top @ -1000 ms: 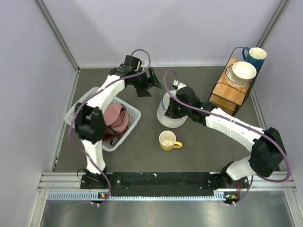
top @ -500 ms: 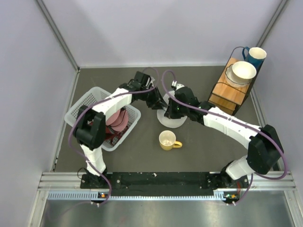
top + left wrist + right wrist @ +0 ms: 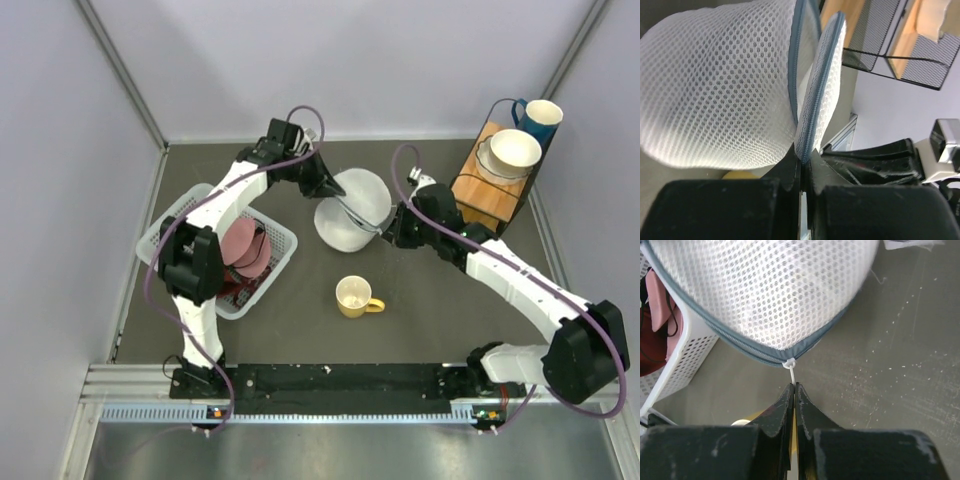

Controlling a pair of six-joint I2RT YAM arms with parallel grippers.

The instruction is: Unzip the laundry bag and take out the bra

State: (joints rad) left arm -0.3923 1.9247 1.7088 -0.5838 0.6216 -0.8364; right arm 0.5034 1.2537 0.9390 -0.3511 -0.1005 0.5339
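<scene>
Overhead view of a dark table with a yellow mug point(image 3: 354, 296) near its middle. The laundry bag point(image 3: 350, 215), a round white mesh pod, lies just behind the mug. Its two halves are parted along one side.

The left gripper point(image 3: 332, 188) is at the bag's edge furthest from the mug. In the left wrist view, its claw point(image 3: 802, 167) is clamped tight on the grey zipper point(image 3: 812, 110) edge of one half, where the two halves meet.

The right gripper point(image 3: 387, 228) sits behind and to the right of the mug, beside the bag. In the right wrist view, its claw point(image 3: 794, 390) is pinched closed on what looks like a thin white zipper pull point(image 3: 790, 371) hanging from the zipper seam.

A white lattice basket point(image 3: 170, 218) stands left of the mug. A wooden stand point(image 3: 485, 195) carrying a white bowl point(image 3: 515, 150) is far behind and to the right of the mug.
</scene>
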